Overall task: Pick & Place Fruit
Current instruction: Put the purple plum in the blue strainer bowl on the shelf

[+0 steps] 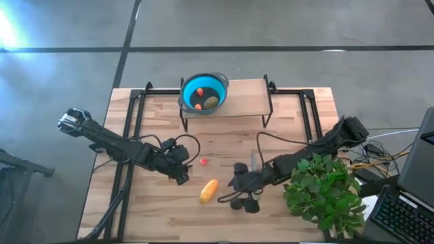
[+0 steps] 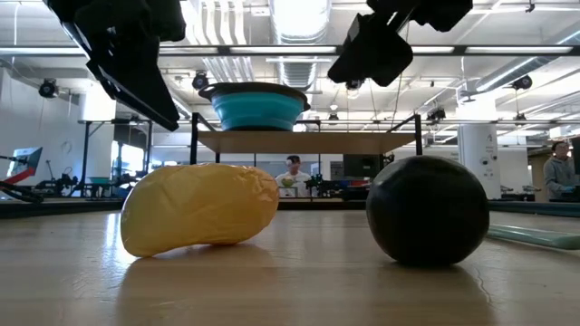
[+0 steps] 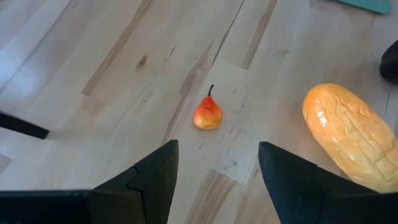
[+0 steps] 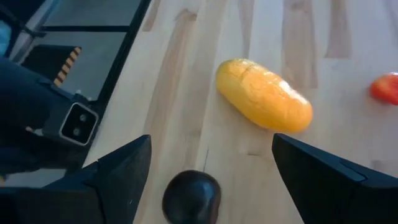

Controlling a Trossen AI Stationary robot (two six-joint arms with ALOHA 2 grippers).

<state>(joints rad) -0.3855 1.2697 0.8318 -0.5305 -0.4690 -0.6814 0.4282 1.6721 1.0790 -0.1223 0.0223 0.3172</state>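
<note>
A yellow-orange oblong fruit (image 1: 209, 190) lies on its side on the wooden table. A dark round fruit (image 4: 191, 196) rests on the table to its right, as the low view (image 2: 426, 210) shows. A tiny red pear-shaped fruit (image 3: 208, 114) lies on its side farther back (image 1: 203, 162). My left gripper (image 3: 217, 144) is open above the table, with the tiny red fruit ahead of its fingers. My right gripper (image 4: 211, 140) is open above the table, its fingers hanging above the dark fruit without touching it. A blue bowl (image 1: 218, 85) on a raised shelf holds an olive-green fruit (image 1: 211, 102) and two tiny red and orange ones.
The black-framed wooden shelf (image 1: 244, 102) stands at the table's far middle. A bushy green plant (image 1: 322, 190) fills the near right corner. A thin pale grey-green stick (image 1: 253, 160) lies behind my right gripper. A keyboard (image 1: 407, 217) sits off the right edge. People show in the room beyond.
</note>
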